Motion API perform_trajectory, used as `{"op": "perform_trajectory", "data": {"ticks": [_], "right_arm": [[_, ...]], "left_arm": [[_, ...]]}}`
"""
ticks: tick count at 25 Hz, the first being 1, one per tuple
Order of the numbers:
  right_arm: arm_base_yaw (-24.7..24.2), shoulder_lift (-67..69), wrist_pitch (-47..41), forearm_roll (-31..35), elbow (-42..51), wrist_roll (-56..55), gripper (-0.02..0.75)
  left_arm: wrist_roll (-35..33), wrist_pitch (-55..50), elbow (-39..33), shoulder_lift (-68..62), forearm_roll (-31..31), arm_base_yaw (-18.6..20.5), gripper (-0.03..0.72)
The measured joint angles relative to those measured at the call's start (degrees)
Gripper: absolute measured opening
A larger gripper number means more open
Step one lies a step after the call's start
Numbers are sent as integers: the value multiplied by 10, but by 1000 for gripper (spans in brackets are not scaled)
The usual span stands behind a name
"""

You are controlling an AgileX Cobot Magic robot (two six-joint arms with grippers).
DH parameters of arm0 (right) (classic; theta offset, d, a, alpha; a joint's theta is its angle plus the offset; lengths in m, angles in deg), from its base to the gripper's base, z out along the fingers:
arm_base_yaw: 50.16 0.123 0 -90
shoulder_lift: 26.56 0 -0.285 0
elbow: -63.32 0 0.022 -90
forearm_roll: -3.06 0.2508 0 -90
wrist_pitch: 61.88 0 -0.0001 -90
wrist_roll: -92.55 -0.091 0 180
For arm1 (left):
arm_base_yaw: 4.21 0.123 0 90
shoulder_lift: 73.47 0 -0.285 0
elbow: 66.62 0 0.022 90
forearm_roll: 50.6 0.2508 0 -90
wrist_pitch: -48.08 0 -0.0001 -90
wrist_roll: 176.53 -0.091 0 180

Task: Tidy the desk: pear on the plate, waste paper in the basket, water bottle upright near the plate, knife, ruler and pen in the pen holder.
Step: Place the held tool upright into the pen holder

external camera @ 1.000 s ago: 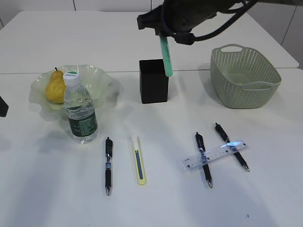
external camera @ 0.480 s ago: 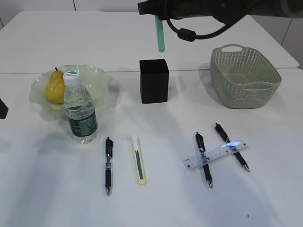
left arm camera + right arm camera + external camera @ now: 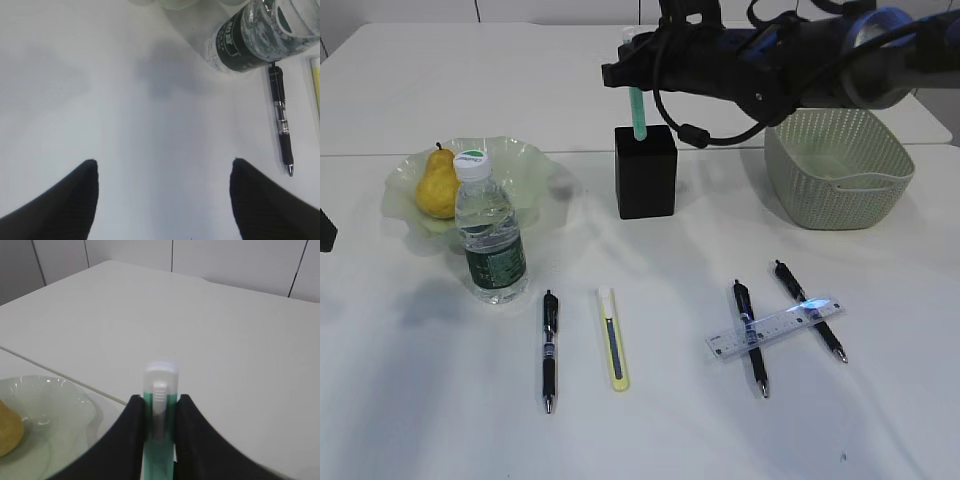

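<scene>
Matt black pen holder (image 3: 645, 175), woven-look plastic basket (image 3: 837, 165)

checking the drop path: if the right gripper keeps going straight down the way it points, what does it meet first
Probably the black pen holder. The right gripper is shut on the green knife, whose lower end already reaches the holder's open top. Depth is hard to judge from one side view.

Lab or office: white tables (image 3: 440, 80), white wall panels (image 3: 240, 260).
</scene>
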Motion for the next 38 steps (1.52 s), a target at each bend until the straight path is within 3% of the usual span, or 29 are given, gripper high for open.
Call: {"op": "perform_trajectory", "data": {"ticks": [18, 26, 32, 38], "right_arm": [[-11, 66, 50, -2, 0, 0, 128], [-14, 70, 61, -2, 0, 0, 277], [-14, 69, 76, -3, 0, 0, 297], [-14, 4, -18, -3, 0, -19, 302]], "left_arm": [[0, 0, 0, 0, -3, 0, 582], [0, 0, 0, 0, -10, 0, 582], [0, 0, 0, 0, -12, 0, 582], [0, 0, 0, 0, -12, 0, 582]]}}
